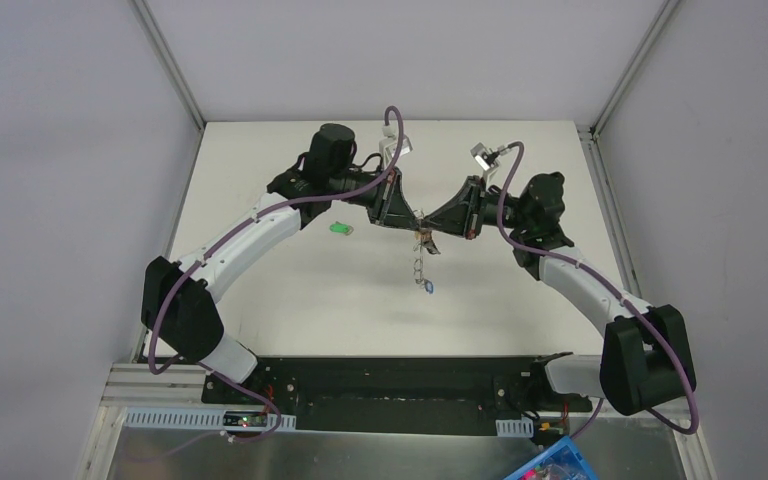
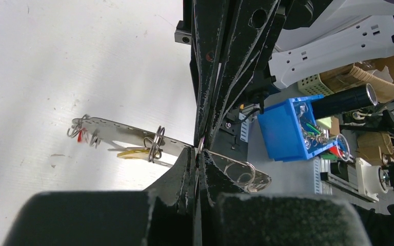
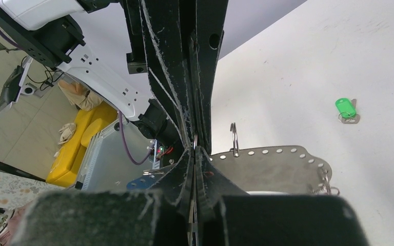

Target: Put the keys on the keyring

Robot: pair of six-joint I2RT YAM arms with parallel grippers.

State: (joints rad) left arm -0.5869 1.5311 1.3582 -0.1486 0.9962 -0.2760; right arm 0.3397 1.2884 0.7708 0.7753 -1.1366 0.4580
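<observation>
Green key (image 1: 340, 228) flat on table (image 1: 290, 320), well apart from our left gripper (image 1: 415, 218), long way pointing roughly at its fingers. Left nearer than right gripper (image 1: 433, 223). We pinch metal strip (image 2: 118, 134) with both, fingers pressed tight.

The keyring (image 2: 118, 134) is a flat strip of silvery metal, punched with a row of small holes and hung with wire split rings. It hangs above the white counter (image 1: 290, 300), its upper end pinched between the closed left hand (image 2: 197, 159) and right hand (image 3: 195, 151), which meet tip to tip. A yellow key (image 2: 129, 152) with a plastic head sits on a split ring near the strip's middle. A red key (image 2: 80, 136) shows among the rings at the far end. The green key (image 1: 340, 228), with a plastic head and a short metal blade, lies flat on the counter, well apart from the strip, on the left arm's side.
</observation>
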